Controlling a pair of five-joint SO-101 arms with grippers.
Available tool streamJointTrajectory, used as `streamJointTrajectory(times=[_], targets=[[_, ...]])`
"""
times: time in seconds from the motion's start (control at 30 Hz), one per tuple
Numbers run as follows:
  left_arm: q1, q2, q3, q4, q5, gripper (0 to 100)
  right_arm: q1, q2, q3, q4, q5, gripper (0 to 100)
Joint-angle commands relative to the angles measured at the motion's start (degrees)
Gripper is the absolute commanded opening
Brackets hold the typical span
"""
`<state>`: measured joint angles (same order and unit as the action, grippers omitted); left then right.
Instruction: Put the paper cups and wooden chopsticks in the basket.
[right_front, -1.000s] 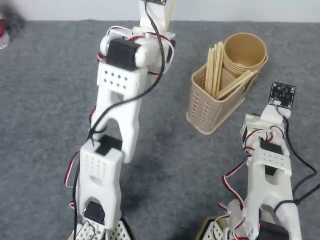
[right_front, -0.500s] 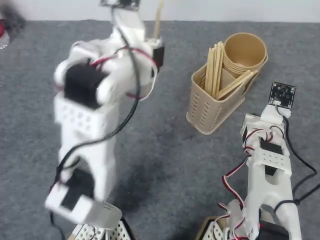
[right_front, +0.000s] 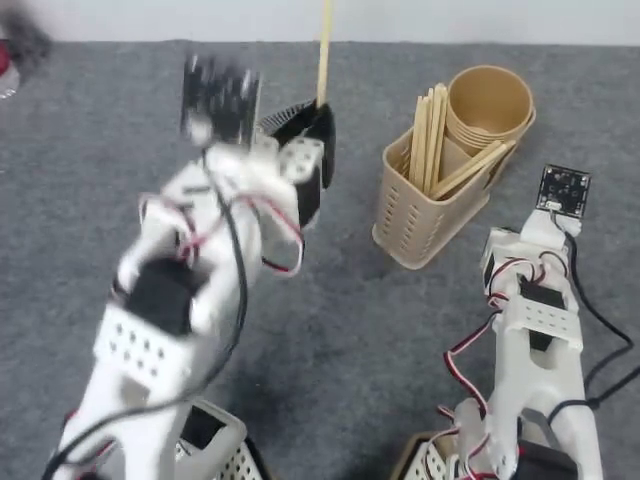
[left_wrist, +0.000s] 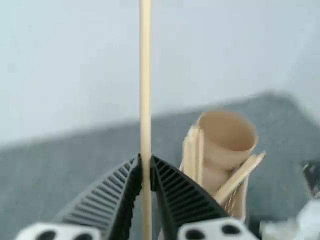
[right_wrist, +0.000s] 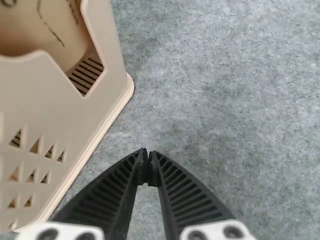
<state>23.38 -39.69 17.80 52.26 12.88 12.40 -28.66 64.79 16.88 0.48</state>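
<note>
My left gripper (right_front: 318, 112) is shut on a wooden chopstick (right_front: 324, 50) that stands upright, left of the basket (right_front: 425, 215). In the left wrist view the chopstick (left_wrist: 145, 90) rises between the black fingers (left_wrist: 127, 185). The tan basket holds several chopsticks (right_front: 430, 135) and stacked paper cups (right_front: 489, 103), which also show in the left wrist view as cups (left_wrist: 226, 137). My right gripper (right_wrist: 146, 167) is shut on nothing, just above the grey carpet beside the basket wall (right_wrist: 55, 125). The right arm (right_front: 535, 320) stands at the front right.
Grey carpet (right_front: 90, 140) covers the table. A white wall runs along the far edge. A red and white object (right_front: 6, 65) sits at the far left edge. Open carpet lies between the two arms.
The left arm has swung back toward the front left and risen higher, carrying the chopstick upright; its wrist camera is now turned up. The right arm has stayed still.
</note>
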Motion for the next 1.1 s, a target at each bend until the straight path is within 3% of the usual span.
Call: streamJointTrajectory(times=[0.0,0.07,0.33,0.57,0.9,1.07], targets=[[3.5,-11.3,24.6,-41.7,-2.0,1,-0.7,-0.8,-0.4,-0.7,0.9,1.2],[5.5,-10.4,28.2,-49.2,-3.4,1,-0.7,-0.8,-0.4,-0.7,0.9,1.2],[14.7,1.8,21.0,-50.0,-5.8,1,-1.6,-0.8,-0.4,-0.7,1.3,1.2],[13.7,20.9,17.3,-65.6,-9.1,1,-2.7,-0.8,0.4,-1.3,4.8,1.2],[13.6,21.5,17.5,-65.8,-9.0,4,-2.5,-1.2,0.4,-1.4,4.8,1.2],[13.6,16.5,18.4,-61.8,-9.0,6,-2.5,-1.2,0.4,-1.4,4.8,1.2]])
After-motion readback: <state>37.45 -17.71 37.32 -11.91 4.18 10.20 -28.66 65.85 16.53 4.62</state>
